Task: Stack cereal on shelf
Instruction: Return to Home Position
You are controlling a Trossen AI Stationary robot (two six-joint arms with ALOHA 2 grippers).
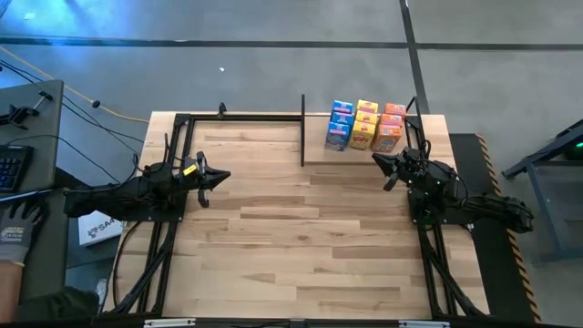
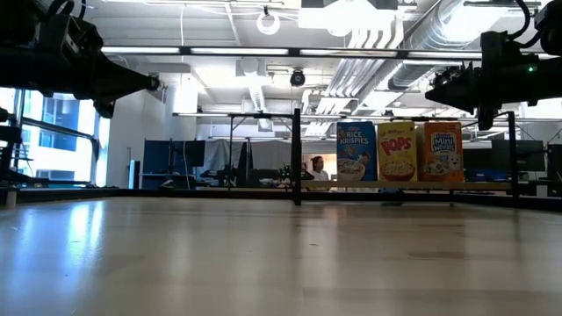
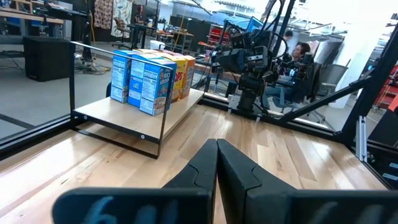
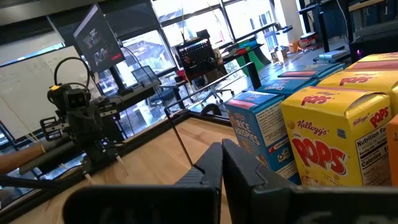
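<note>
Since the right fingers (image 4: pixel 242 171) are pressed together on nothing, just beside the front of the shelf (image 1: pixel 314 150), stacking looks finished. I judge the step in hand to be the return to rest. The left fingers (image 3: pixel 239 171) are likewise pressed together and empty, well apart from the shelf across the bench (image 1: pixel 291 237). The cereal (image 1: pixel 366 126) stands upright on the shelf in touching blue, yellow and orange rows, at the end nearest the right arm. The next move calls for drawing that arm away without brushing the front boxes or the black post (image 1: pixel 302 128). A person (image 3: pixel 303 53) sits beyond the shelf. A gloved hand (image 1: pixel 16 228) rests off the bench, far from the shelf.
</note>
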